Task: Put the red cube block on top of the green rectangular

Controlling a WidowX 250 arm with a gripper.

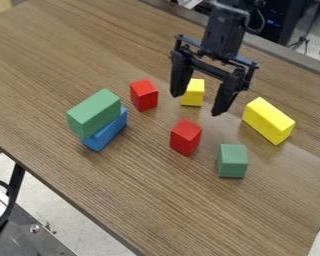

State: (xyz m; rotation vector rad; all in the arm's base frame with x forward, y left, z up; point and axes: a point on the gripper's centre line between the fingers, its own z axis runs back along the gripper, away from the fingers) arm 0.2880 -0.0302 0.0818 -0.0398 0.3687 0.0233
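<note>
We take the green rectangular block (94,114) as our landmark. It lies on top of the blue block (108,134), whose edge and end show from under the landmark's right and lower sides in our view. Both red blocks are on the wooden table (69,55), apart from the landmark, and we cannot tell which one the task means. The nearer red block (144,95) is just to the right of the landmark and a little farther up the view. The farther red block (186,137) is also to the landmark's right, but lower in the view.

We see the black gripper (199,104) up and to the right of the landmark, well apart from it, hanging above the table with its tips pointing down. Its two fingers stand wide apart, and it has hold of nothing.

Past the nearer red block, on the same side of the landmark, we see the small yellow block (195,92) through the gap between the fingers. Well apart from the landmark on that side are the long yellow block (268,120) and, lower in the view, the small green block (232,161).
</note>
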